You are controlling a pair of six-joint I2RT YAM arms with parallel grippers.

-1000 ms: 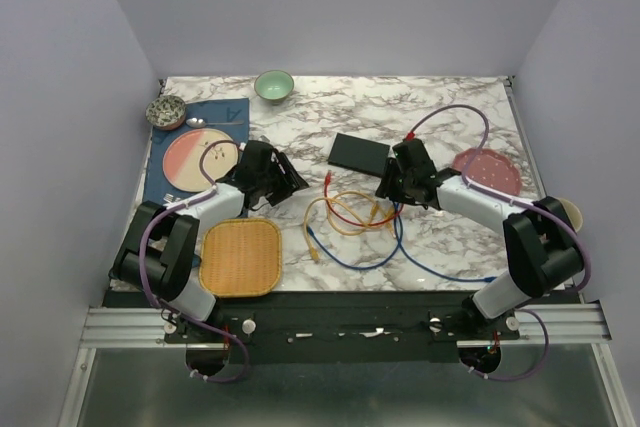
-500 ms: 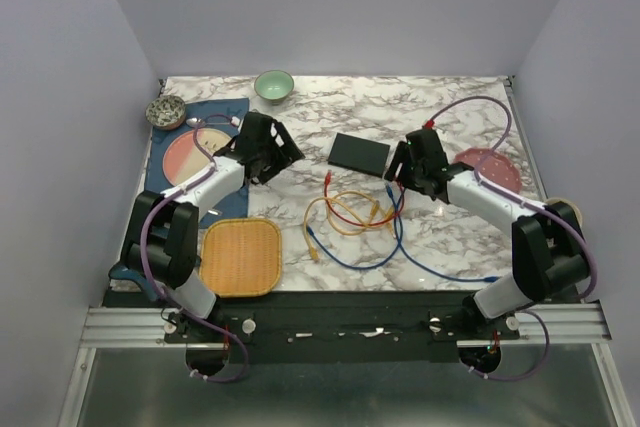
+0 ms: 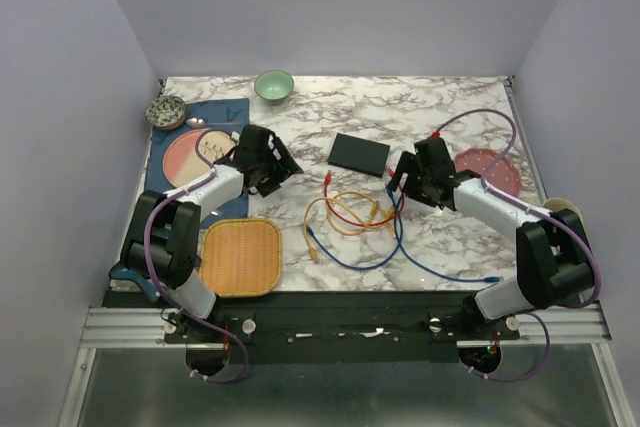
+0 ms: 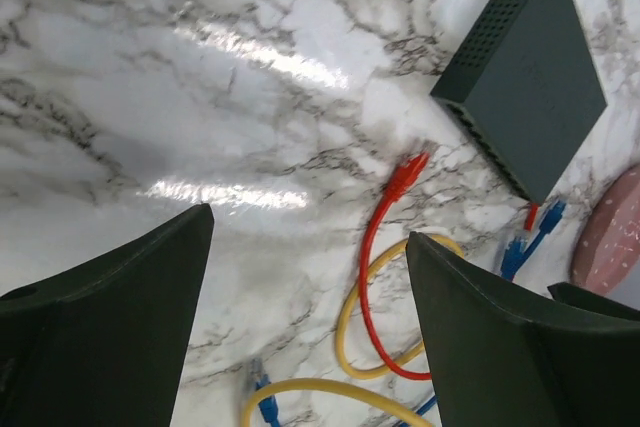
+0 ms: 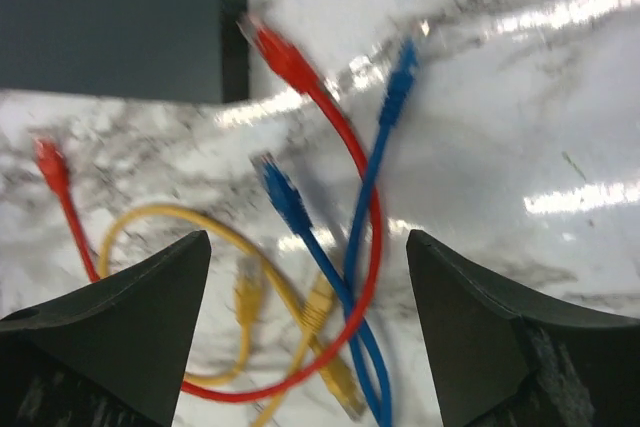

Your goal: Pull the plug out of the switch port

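Observation:
The flat black switch box (image 3: 359, 153) lies mid-table, with its row of sockets (image 4: 488, 150) along one long edge. A red plug (image 5: 275, 49) lies with its clear tip right beside the box's corner edge and looks outside any socket. It also shows in the left wrist view (image 4: 530, 215). Loose blue plugs (image 5: 282, 190), a second red plug (image 4: 404, 175) and yellow cables (image 3: 345, 212) lie tangled on the marble. My left gripper (image 3: 283, 169) (image 4: 310, 225) is open and empty, left of the box. My right gripper (image 3: 398, 179) (image 5: 308, 237) is open and empty, above the cables right of the box.
A square wicker tray (image 3: 240, 257) sits at the near left. A pink plate (image 3: 190, 157) lies on a blue mat, with a speckled bowl (image 3: 166, 111) and a green bowl (image 3: 274, 85) at the back. A pink dotted plate (image 3: 490, 169) lies at the right.
My right gripper has drawn back to the right, away from the box. My left gripper swung toward the far side, then came slightly back. The cables shifted a little.

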